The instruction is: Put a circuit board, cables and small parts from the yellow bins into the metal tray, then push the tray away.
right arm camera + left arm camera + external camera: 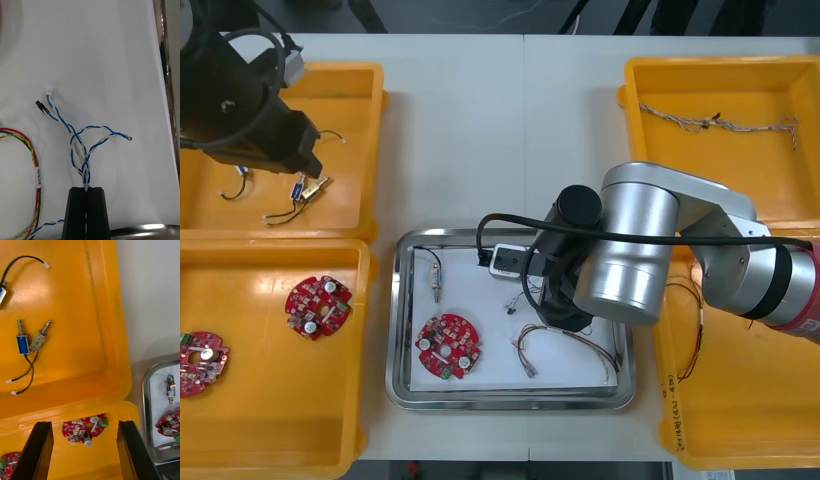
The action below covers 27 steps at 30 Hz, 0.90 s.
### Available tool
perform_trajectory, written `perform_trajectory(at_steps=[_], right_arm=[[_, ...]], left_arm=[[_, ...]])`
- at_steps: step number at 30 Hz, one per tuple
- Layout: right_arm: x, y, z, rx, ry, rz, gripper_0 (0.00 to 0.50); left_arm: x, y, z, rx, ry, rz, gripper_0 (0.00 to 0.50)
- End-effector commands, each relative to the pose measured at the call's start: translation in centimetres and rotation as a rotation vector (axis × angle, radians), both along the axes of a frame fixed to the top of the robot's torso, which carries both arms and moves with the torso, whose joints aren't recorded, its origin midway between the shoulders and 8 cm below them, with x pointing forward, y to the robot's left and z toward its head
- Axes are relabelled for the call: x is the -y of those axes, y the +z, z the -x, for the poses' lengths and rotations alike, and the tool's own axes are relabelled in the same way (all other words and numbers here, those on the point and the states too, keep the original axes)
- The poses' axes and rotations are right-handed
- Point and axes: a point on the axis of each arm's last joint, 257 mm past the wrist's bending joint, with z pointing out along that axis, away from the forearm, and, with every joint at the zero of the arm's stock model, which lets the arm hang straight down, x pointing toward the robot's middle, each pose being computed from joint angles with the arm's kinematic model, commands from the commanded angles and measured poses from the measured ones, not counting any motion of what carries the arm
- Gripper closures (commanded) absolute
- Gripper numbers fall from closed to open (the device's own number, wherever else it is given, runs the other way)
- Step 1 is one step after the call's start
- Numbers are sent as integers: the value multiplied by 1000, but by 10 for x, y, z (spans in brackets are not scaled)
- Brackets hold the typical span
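Observation:
My right gripper (87, 190) is low over the white inside of the metal tray (402, 385), shut on a twisted blue and white cable (77, 140) whose loops lie on the tray floor ahead of the fingers. A red and yellow cable (34, 168) curls beside it. The tray also holds a round red circuit board (448, 347) and a small metal part (436, 278). My left gripper (85, 450) hangs open above the left bins, with small metal parts (23, 343) in the far-left bin (370, 150) ahead of it.
Two more circuit boards (318, 306) lie in the near-left yellow bin (280, 440). A twisted cable (720, 123) lies in the far-right bin (632, 140). Red and yellow cables (692, 345) sit in the near-right bin (670, 420). My right arm covers the tray's right part.

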Motion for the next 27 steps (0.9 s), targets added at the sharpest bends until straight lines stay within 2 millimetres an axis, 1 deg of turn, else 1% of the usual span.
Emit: perform_trajectory(at_steps=[1,5,6,7,12,16,17,18,19,20,21,23,27], right_arm=[[-12,4,-12,36,57,-3,500],[-12,1,-16,36,55,-8,500],[-12,1,-16,36,55,-8,500],[-11,-1,-18,36,52,-9,500],[-6,-7,-22,31,37,-1,500],[-5,-7,-22,28,30,-3,500],[-5,-7,-22,28,28,-4,492],[-5,-8,-21,26,27,-4,418],[-6,-7,-21,28,27,-6,234],[-6,-7,-21,28,26,-6,199],[-5,-7,-22,30,21,-7,0],[-6,-6,-22,33,21,-8,0],[-6,-5,-24,42,13,-11,0]], left_arm=[[-42,38,-15,81,53,-65,0],[-58,38,-18,81,53,-107,0],[-58,38,-18,81,53,-107,0],[-63,39,-19,85,43,-132,0],[-67,41,-20,92,3,-168,0],[-70,43,-21,98,12,-166,0],[-71,42,-21,96,14,-166,0],[-71,41,-21,92,13,-164,0],[-72,40,-21,88,13,-162,0],[-72,40,-21,85,14,-162,0],[-75,36,-21,69,17,-157,0],[-78,31,-20,51,16,-152,0],[-90,14,-17,-15,-7,-151,0]])
